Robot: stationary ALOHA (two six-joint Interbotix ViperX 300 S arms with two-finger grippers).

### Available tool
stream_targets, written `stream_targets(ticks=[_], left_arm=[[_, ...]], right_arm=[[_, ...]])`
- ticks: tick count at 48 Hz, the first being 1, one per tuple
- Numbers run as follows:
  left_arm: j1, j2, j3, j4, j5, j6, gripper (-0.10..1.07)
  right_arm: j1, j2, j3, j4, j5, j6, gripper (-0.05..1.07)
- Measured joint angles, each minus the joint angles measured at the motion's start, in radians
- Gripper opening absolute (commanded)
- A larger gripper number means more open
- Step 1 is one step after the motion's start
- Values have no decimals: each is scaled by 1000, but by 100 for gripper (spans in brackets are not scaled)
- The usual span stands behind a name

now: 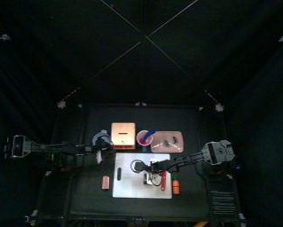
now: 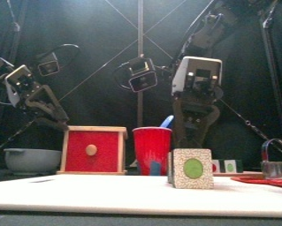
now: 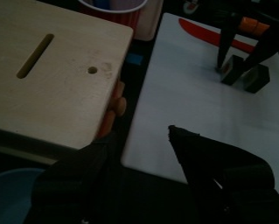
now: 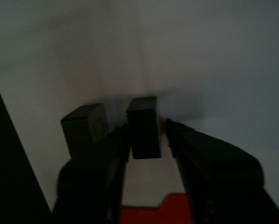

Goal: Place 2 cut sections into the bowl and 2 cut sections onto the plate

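Note:
On the white board (image 1: pixel 161 183), two dark cut sections stand side by side. My right gripper (image 4: pixel 145 133) is lowered over them with its jaws open. They straddle one cut section (image 4: pixel 144 114), while the other cut section (image 4: pixel 83 127) stands just outside one jaw. The left wrist view shows the same gripper (image 3: pixel 244 63) down on the board. The pinkish plate (image 1: pixel 169 139) lies behind the board. The bowl (image 3: pixel 10 189) sits at the table's left, beside the tan block (image 3: pixel 54 74). My left gripper (image 3: pixel 148 162) hovers open and empty between block and board.
A red cup (image 1: pixel 147 137) stands between the tan block and the plate. The red-handled knife (image 3: pixel 205 33) lies on the board near the right gripper. Small orange-red blocks (image 1: pixel 106 182) lie beside the board. A cut section's patterned end faces the front.

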Motion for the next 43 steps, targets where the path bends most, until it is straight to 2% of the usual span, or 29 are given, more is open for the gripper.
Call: stream_targets(ticks=[6,11,16,21,30,37,43], left_arm=[[0,0,0,-8,23,0,87],[0,0,0,-15,38,0,87],[0,0,0,-17,43,0,87],[0,0,0,-17,43,0,87],[-2,0,0,-17,44,0,87],[-2,0,0,-17,46,0,87],[-2,0,0,-20,46,0,87]], right_arm=[[-2,-2,-3,-3,3,12,55],[-5,-18,18,-8,18,14,55],[-40,-74,75,-17,46,17,55],[-130,-155,158,-26,57,21,55],[-359,-293,284,-23,6,21,55],[-494,-307,337,-11,-94,21,55],[-532,-273,342,0,-132,21,56]])
